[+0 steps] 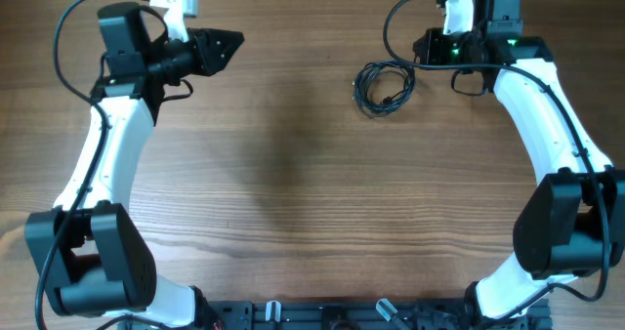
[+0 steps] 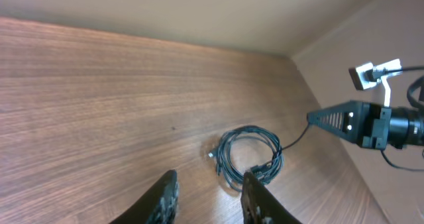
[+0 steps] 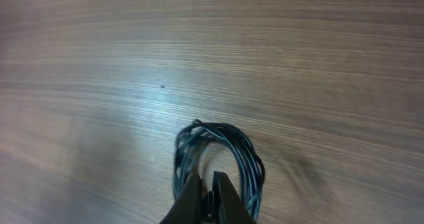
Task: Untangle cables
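Observation:
The cables (image 1: 363, 88) hang as one small coil of thin dark cord above the wooden table (image 1: 293, 193), at the back right. My right gripper (image 1: 421, 49) is at the coil's right edge. In the right wrist view it (image 3: 207, 179) stands over the coil (image 3: 252, 166), shut on a thin strand of the cord. In the left wrist view a thin strand runs from the coil (image 2: 265, 171) to the right gripper's tip (image 2: 310, 119). My left gripper (image 1: 237, 42) is far to the left of the coil. It (image 2: 209, 183) is open, with nothing between its fingers.
Thick black wires loop off both arms near the back edge (image 1: 391, 22). A pale wall (image 2: 199, 12) rises behind the table. The arm bases stand at the front left (image 1: 93, 262) and front right (image 1: 562, 232).

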Robot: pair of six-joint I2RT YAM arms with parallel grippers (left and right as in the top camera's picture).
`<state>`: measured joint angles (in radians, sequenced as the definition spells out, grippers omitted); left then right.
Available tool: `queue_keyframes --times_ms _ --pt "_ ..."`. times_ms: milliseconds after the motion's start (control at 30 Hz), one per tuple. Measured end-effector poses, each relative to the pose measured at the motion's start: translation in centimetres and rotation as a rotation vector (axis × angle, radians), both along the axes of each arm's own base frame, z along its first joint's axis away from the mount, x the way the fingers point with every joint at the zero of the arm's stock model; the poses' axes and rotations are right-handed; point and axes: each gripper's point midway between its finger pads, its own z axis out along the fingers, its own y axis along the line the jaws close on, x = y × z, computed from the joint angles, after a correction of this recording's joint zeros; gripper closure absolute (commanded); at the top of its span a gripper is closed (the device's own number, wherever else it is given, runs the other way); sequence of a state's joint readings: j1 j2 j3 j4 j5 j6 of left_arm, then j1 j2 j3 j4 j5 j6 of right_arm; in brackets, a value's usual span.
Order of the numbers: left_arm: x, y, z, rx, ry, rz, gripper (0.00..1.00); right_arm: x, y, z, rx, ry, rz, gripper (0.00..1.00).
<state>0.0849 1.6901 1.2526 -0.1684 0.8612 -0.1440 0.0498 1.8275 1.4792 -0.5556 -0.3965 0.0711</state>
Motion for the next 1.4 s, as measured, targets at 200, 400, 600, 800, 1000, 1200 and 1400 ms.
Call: queue_keyframes --times_ms 200,400,600,800,1000,1200,1400 --pt "-0.8 -3.0 -0.1 -0.001 0.008 -0.065 0.63 0.1 2.4 1.8 0.118 -0.055 0.102 0.96" --pt "-1.7 -6.0 -0.1 0.001 0.007 -0.131 0.64 0.3 4.1 3.7 0.219 -0.113 0.180 0.96" --pt "-1.9 -6.6 -0.2 0.003 0.012 -0.143 0.64 1.2 5.5 6.6 0.328 -0.204 0.223 0.96" --pt "-2.2 -6.7 -0.6 0.006 0.035 -0.142 0.64 1.4 7.2 8.7 0.402 -0.257 0.263 0.96" --pt "-3.1 -8.3 -1.1 0.013 0.057 -0.183 0.60 1.0 10.8 10.7 0.453 -0.315 0.329 0.96" --pt "-4.3 -10.7 -1.2 0.032 0.041 -0.255 0.60 0.6 12.8 12.1 0.507 -0.325 0.347 0.96" --pt "-4.3 -11.2 -1.8 0.040 0.037 -0.271 0.63 0.8 12.8 13.0 0.556 -0.320 0.326 0.96"
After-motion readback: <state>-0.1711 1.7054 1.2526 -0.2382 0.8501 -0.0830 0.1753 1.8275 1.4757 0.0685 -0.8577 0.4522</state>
